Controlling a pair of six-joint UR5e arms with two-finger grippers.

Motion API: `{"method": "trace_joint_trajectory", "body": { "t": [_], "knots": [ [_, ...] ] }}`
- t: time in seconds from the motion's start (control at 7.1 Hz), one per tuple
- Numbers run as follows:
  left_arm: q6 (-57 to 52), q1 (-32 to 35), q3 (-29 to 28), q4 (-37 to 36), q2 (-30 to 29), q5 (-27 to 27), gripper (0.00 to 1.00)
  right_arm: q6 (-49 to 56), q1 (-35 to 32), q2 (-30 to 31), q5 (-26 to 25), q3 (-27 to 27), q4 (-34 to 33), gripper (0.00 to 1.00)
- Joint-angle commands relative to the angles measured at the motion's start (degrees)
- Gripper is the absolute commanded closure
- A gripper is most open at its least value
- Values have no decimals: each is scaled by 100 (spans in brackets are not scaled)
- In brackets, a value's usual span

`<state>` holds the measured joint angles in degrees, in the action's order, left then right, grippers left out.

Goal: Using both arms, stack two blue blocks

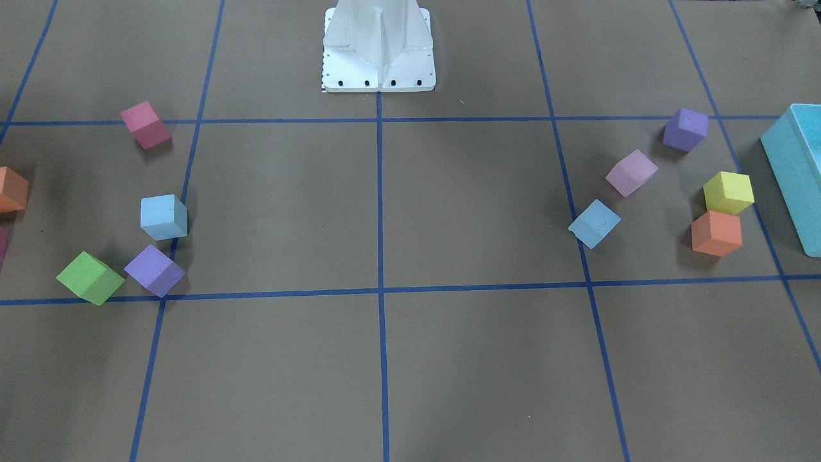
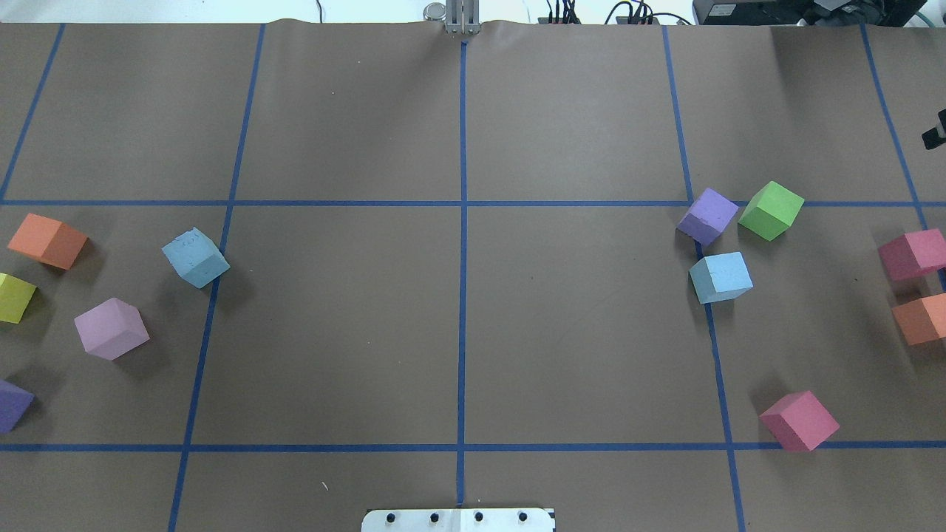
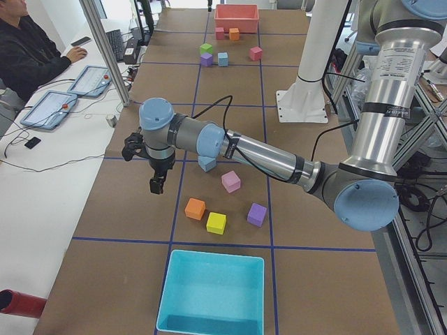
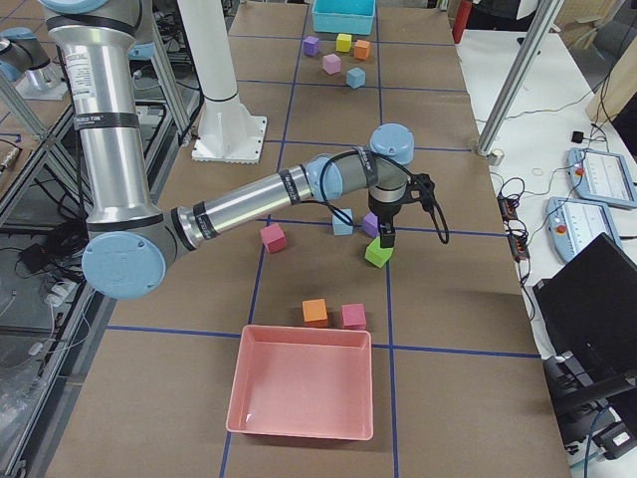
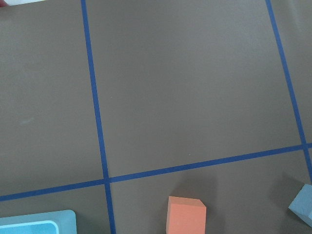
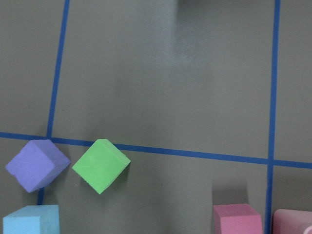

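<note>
Lower the left gripper (image 3: pixel 157 184) onto the middle-left blue block (image 2: pixel 195 256) in the overhead view and the right gripper (image 4: pixel 384 239) onto the middle-right blue block (image 2: pixel 720 277), square to flat sides; cannot tell if wide or narrow.

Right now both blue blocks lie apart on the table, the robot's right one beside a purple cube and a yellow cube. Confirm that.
Wrong colour: beside the right blue block and purple cube sits a green cube, not a yellow one, as the overhead view shows. The left blue block does lie apart.
</note>
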<state>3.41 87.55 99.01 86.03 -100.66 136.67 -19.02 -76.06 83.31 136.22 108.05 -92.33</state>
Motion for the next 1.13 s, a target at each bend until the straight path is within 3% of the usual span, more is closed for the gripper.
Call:
{"method": "trace_joint_trajectory", "body": {
  "t": [0.0,0.56,0.99],
  "knots": [
    [2,-10,-31,-16,3,-9,0,-1633,1036,-43,-550,181,782,0],
    [2,-27,-57,-7,3,-9,0,-3340,2295,-359,-1219,146,839,0],
    [2,-98,-84,-16,11,-9,0,-3301,2657,-350,-1580,102,848,0]
  ]
}}
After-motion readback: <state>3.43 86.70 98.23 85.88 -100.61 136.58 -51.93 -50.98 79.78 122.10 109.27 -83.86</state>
